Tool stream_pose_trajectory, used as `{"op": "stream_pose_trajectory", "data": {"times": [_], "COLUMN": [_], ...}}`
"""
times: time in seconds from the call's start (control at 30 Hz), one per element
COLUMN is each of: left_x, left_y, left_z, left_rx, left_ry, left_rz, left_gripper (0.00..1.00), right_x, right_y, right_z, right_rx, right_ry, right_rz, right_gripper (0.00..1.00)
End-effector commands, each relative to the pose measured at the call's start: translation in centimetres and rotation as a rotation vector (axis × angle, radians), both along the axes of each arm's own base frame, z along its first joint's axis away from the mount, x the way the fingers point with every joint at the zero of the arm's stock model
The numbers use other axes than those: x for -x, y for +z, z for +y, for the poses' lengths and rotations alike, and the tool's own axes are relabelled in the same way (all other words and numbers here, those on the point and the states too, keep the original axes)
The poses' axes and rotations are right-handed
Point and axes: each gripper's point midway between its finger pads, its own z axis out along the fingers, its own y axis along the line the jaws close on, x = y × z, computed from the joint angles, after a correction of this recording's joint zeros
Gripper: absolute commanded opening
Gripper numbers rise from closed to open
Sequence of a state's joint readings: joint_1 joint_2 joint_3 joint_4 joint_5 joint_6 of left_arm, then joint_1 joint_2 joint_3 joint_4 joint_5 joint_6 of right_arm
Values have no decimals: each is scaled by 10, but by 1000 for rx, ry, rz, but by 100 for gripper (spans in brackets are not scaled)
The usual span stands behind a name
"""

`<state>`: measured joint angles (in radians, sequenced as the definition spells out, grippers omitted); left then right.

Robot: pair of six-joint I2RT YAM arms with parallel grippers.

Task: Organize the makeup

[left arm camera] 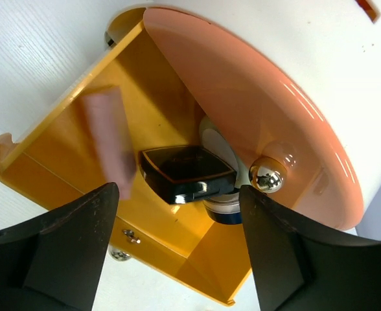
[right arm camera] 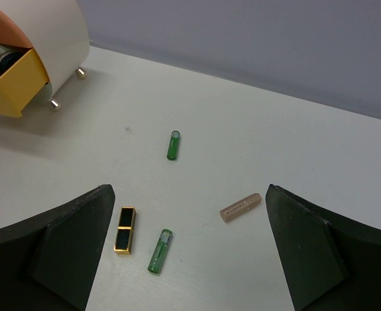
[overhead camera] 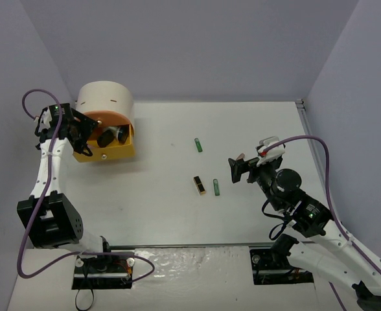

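Above the yellow drawer [left arm camera: 158, 97] of the cream drum box [overhead camera: 105, 100]: left end effector [left arm camera: 177, 214] spread and gripping nothing, presumably for dropping makeup inside. Lying in there: a black square compact [left arm camera: 187, 168] and a pink tube [left arm camera: 109, 139], smeared by blur, possibly mid-fall. Under the compact, something round, mostly covered. Over the worktop [right arm camera: 275, 142]: right end effector [right arm camera: 188, 194] released wide, facing a gold-black tube [right arm camera: 125, 230], two green tubes [right arm camera: 173, 145] [right arm camera: 159, 251] and a beige tube [right arm camera: 240, 207], all apart for single picks.

There are a cream box [overhead camera: 106, 100], yellow drawer [overhead camera: 113, 154], black compact [left arm camera: 187, 170], green tubes [right arm camera: 173, 145] [right arm camera: 159, 251] and gold-black tube [right arm camera: 126, 230].
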<state>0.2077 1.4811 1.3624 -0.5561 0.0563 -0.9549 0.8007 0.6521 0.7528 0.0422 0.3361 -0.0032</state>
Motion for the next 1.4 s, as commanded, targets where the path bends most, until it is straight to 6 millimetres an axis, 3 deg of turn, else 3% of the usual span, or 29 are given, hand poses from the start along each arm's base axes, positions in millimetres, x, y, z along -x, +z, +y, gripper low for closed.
{"op": "stream_pose_trajectory", "data": {"times": [0.0,0.2,0.4,0.63,0.7,0.77,0.9,1.03,1.37], "left_x": [-12,-9,18,61,66,72,73,68,35], "left_y": [40,57,71,59,48,25,-1,-20,-18], "left_z": [0,-1,-4,-10,-18,-25,-34,-37,-33], "left_rx": [-15,-47,-173,-321,-341,-356,-415,-439,-509], "left_ry": [-5,-40,-158,-303,-363,-412,-482,-498,-504], "left_rz": [-134,-169,-161,-122,-118,-86,-91,-118,-199], "left_gripper": [78,79,71,66,65,65,64,55,37], "right_x": [-2,-2,-2,-4,-5,-5,-4,-4,-4], "right_y": [20,20,21,16,16,15,16,17,16], "right_z": [0,1,0,3,3,3,2,2,2], "right_rx": [-57,-55,-55,-42,-41,-39,-40,-44,-43], "right_ry": [-17,-18,-21,-17,-19,-20,-21,-19,-18], "right_rz": [-63,-62,-64,-52,-51,-50,-52,-55,-55], "right_gripper": [100,100,100,100,100,100,100,100,100]}}
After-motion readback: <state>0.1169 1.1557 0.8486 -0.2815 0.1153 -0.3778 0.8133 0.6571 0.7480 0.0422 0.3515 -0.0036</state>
